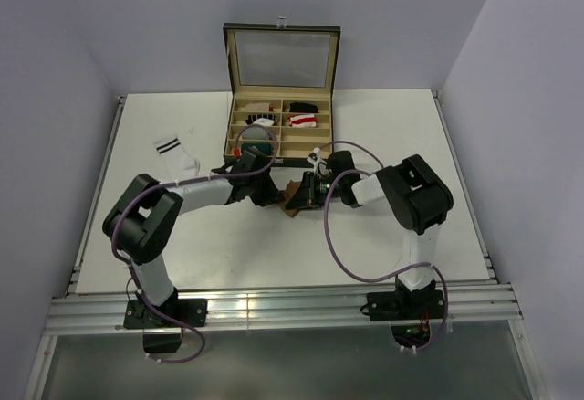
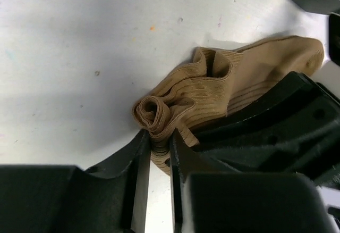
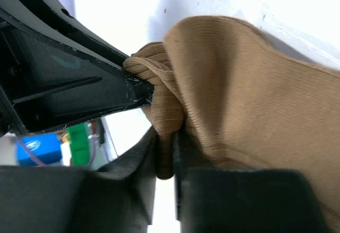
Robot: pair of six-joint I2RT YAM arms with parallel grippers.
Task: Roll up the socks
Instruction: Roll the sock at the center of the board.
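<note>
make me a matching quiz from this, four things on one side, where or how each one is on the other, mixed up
1 tan sock
2 white sock
3 striped sock
4 box lid

a standing open
b in a compartment of the box
c flat on the table, left of the box
d pinched by the left end effector and right end effector

Pairs: 1-d, 2-c, 3-b, 4-a

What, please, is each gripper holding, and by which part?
Both pinch the tan sock: the left gripper at its rolled end, the right gripper on a bunched fold.
</note>
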